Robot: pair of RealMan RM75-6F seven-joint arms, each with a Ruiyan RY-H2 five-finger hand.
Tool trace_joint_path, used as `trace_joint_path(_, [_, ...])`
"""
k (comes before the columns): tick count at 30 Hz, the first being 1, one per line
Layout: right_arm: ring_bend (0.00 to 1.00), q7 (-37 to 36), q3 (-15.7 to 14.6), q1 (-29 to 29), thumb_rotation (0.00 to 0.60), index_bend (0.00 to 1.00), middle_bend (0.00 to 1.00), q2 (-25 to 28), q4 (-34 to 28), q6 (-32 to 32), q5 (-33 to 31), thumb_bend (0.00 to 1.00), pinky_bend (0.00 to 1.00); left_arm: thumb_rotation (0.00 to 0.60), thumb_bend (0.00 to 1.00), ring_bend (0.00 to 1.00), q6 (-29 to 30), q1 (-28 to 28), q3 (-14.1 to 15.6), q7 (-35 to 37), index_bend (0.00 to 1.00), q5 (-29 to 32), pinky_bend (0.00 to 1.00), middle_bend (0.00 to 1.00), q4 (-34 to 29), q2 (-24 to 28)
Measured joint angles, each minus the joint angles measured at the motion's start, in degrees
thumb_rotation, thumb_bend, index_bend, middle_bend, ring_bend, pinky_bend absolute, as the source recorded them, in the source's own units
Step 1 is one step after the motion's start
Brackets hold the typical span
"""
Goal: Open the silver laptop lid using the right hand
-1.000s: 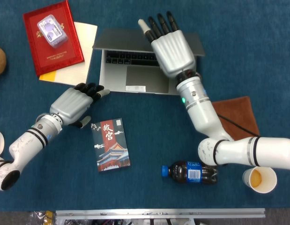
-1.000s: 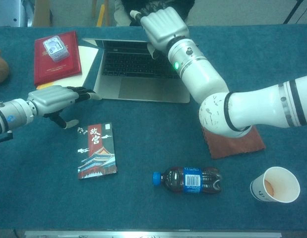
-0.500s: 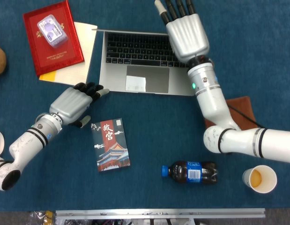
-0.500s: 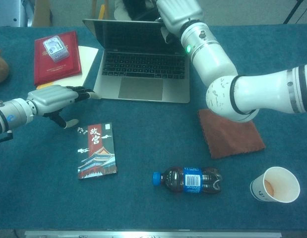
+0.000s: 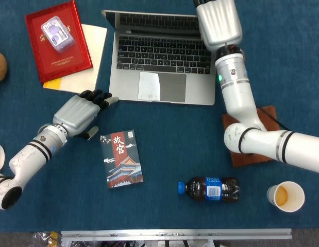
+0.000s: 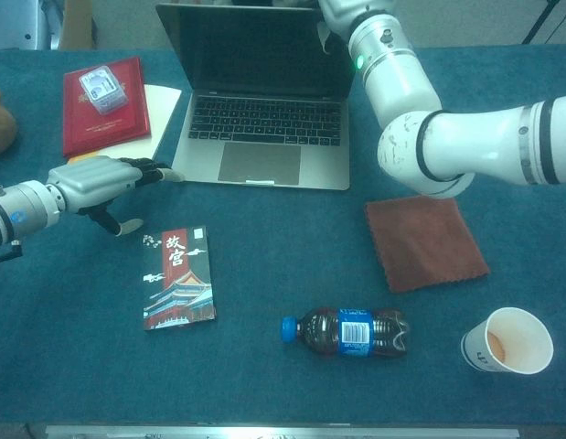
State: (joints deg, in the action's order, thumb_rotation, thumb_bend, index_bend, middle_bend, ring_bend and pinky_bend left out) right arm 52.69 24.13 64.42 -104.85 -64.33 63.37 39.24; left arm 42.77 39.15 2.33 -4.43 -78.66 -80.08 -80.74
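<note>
The silver laptop [image 5: 162,86] lies open at the back of the blue table, its keyboard showing. In the chest view its dark screen [image 6: 255,50] stands almost upright. My right hand [image 5: 217,23] is at the lid's upper right corner, with its fingers cut off by the top edge of the head view. Only the wrist [image 6: 374,46] and a sliver of that hand show in the chest view. Whether it grips the lid I cannot tell. My left hand [image 5: 79,112] rests on the table by the laptop's front left corner, fingers lightly bent, holding nothing.
A red book [image 5: 57,41] with a small plastic case [image 5: 59,32] on it lies left of the laptop, over some papers [image 5: 89,56]. A booklet [image 5: 121,158], a cola bottle [image 5: 210,189], a paper cup [image 5: 285,196] and a brown cloth [image 6: 424,242] sit nearer the front.
The lid has swung from tipped forward over the keyboard to almost upright. My right hand moved away toward the table's back with it. The left hand stayed put.
</note>
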Motion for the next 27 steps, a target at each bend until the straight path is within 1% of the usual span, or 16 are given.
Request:
trace_joint_path(7, [0.00, -1.2, 0.9, 1.1, 0.600, 0.00, 0.09, -0.5, 3.9, -1.2, 0.1, 0.33, 0.00, 0.590, 0.41, 0.03, -0.1, 0.0, 0.0, -0.4, 0.06, 0.4, 0.07, 0.06, -0.2, 0.1])
trace_joint_path(21, [0.00, -2.6, 2.2, 2.5, 0.600, 0.00, 0.09, -1.5, 11.3, -2.6, 0.1, 0.26, 0.00, 0.590, 0.41, 0.03, 0.1, 0.1, -0.1, -1.2, 0.06, 0.8, 0.07, 0.06, -0.9, 0.5])
trace_joint_path(27, [0.00, -3.2, 2.7, 3.1, 0.600, 0.00, 0.09, -2.0, 15.1, -3.6, 0.2, 0.25, 0.00, 0.586, 0.41, 0.03, 0.1, 0.1, -0.2, -1.5, 0.06, 1.1, 0.05, 0.06, -1.1, 0.6])
